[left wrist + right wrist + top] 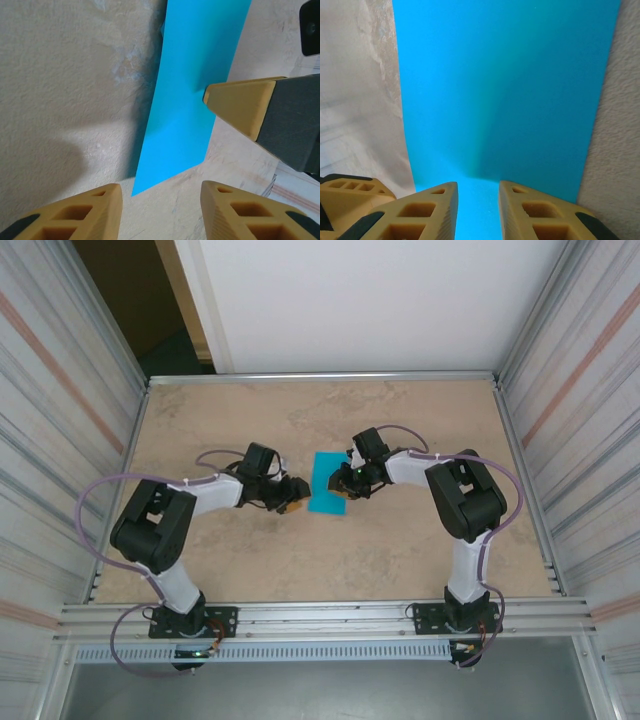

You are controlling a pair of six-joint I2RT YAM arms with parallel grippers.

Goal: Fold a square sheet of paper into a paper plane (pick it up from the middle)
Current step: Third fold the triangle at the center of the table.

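The rectangular sheet of paper is plain turquoise and lies mid-table between my two grippers. In the right wrist view the paper spreads under and ahead of my right gripper, whose jaws stand narrow with the sheet showing between them. From above, that right gripper sits on the sheet's right part. My left gripper is just left of the sheet. In the left wrist view it is open over bare table, the sheet's near corner just ahead. The sheet's left edge is lifted and casts a shadow. One of the right gripper's fingers rests on its right edge.
The beige table is fenced by a metal rail at the back and by corrugated side walls. Both arm bases are bolted to the front rail. Cables loop beside each arm.
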